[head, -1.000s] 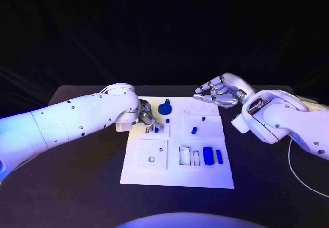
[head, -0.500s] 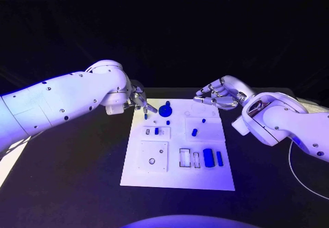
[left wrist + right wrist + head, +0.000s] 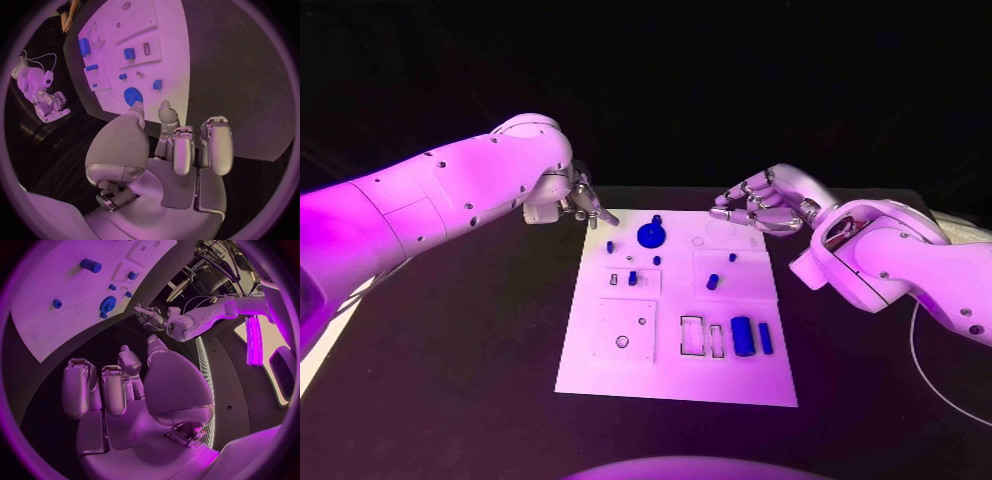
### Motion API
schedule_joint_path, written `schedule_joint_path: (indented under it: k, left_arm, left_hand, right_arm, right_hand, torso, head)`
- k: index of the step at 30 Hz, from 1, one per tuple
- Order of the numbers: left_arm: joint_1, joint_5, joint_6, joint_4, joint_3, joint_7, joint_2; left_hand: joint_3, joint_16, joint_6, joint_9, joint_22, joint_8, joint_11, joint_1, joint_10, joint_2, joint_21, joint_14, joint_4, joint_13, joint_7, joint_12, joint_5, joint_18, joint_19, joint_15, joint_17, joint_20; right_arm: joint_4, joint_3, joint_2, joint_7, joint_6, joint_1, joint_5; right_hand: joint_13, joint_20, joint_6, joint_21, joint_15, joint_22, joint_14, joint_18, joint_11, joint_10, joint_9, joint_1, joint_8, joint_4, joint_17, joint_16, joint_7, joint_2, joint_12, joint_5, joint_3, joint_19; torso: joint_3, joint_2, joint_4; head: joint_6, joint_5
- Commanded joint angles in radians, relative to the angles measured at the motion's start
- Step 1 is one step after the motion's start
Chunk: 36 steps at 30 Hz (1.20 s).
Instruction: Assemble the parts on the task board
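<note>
Over the far left corner of the task board [image 3: 678,370] I hold my left hand [image 3: 577,204], raised off the table. Its fingers [image 3: 184,150] are curled in toward the palm and nothing is visible between them in the left wrist view, so I record it as closed and empty. I judge this a position on the way to the small blue peg at the board's far left.

My right hand [image 3: 764,205] hangs over the far right part of the board, off its surface. Its fingers [image 3: 112,390] are likewise bent inward, with nothing in them; closed on nothing. I judge it parked there to leave the working area free.

The parts are all on the board. A blue gear [image 3: 651,235] sits near the far edge, with a small blue peg [image 3: 609,246] to its left. Toward the middle there are a short blue piece [image 3: 633,277] in the left block and two small blue pieces [image 3: 713,282] in the right block. At the near right, a thick blue cylinder [image 3: 743,336] and a thinner blue bar [image 3: 764,338] lie side by side beside two open rectangular slots [image 3: 689,335]. Whether each piece is fully seated cannot be told.

Those slots remain unfilled, so in my judgement the assembly is incomplete.
</note>
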Motion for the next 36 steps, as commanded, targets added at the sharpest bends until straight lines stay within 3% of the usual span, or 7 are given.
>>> schedule_joint_path:
  k: [1, 8, 17, 36]
  left_arm:
    - [-0.008, -0.016, 0.017, -0.025, -0.002, -0.011, 0.015]
    - [-0.027, -0.012, 0.003, -0.071, -0.006, 0.034, 0.048]
    - [-0.042, 0.006, 0.049, -0.105, -0.008, 0.062, 0.075]
    - [-0.052, 0.012, 0.093, -0.131, -0.011, 0.048, 0.093]
  left_hand:
    - [-0.011, 0.003, 0.013, -0.002, 0.128, -0.001, -0.001, 0.000, 0.010, 0.015, 0.009, 0.105, 0.001, 0.004, -0.001, 0.010, -0.007, 0.004, 0.043, 0.005, 0.263, 0.006]
    - [-0.045, 0.003, 0.033, -0.003, 0.143, 0.009, -0.008, -0.019, 0.026, 0.037, 0.020, 0.105, 0.002, 0.018, -0.009, 0.028, -0.013, 0.000, 0.051, -0.001, 0.263, 0.000]
    - [-0.054, 0.003, 0.038, -0.003, 0.145, 0.012, -0.010, -0.020, 0.029, 0.039, 0.022, 0.105, 0.000, 0.020, -0.011, 0.031, -0.016, -0.001, 0.052, -0.003, 0.263, -0.001]
    - [-0.072, 0.003, 0.039, -0.002, 0.146, 0.016, -0.013, 0.051, 0.029, 0.059, 0.021, 0.105, -0.017, 0.013, -0.014, 0.030, -0.014, -0.001, 0.052, -0.006, 0.263, -0.005]
  right_arm:
    - [0.000, 0.000, 0.002, 0.009, 0.012, -0.001, -0.011]
    - [-0.002, 0.000, 0.006, 0.009, 0.014, -0.001, -0.011]
    - [-0.005, 0.000, 0.012, 0.008, 0.018, -0.001, -0.012]
    - [-0.007, 0.000, 0.015, 0.007, 0.021, -0.001, -0.016]
  right_hand:
    - [-0.001, 0.001, 0.002, -0.007, 0.000, 0.000, 0.073, 0.017, 0.000, -0.010, 0.001, 0.006, 0.002, -0.002, 0.122, -0.006, -0.004, 0.008, -0.002, 0.005, -0.007, -0.006]
    - [-0.001, 0.001, 0.002, -0.007, 0.000, 0.000, 0.073, 0.017, 0.000, -0.010, 0.001, 0.009, 0.002, -0.002, 0.121, -0.007, -0.004, 0.010, -0.002, 0.010, -0.010, -0.006]
    - [0.000, 0.001, 0.003, -0.006, 0.000, 0.002, 0.074, 0.016, -0.001, -0.009, 0.001, 0.013, 0.002, -0.002, 0.125, -0.004, -0.004, 0.013, 0.001, 0.015, -0.015, -0.004]
    - [0.000, 0.000, 0.003, -0.006, -0.001, 0.001, 0.075, 0.017, -0.001, -0.008, 0.001, 0.021, 0.002, -0.003, 0.128, -0.002, -0.004, 0.019, 0.004, 0.024, -0.021, -0.004]
  torso:
    - [-0.0005, 0.001, -0.0009]
    - [-0.0004, 0.001, -0.0014]
    - [-0.0004, 0.001, 0.0000]
    - [0.0001, -0.001, -0.0004]
  head:
    - [-0.001, 0.003]
    - [-0.001, 0.002]
    - [-0.002, 0.002]
    - [-0.007, 0.006]
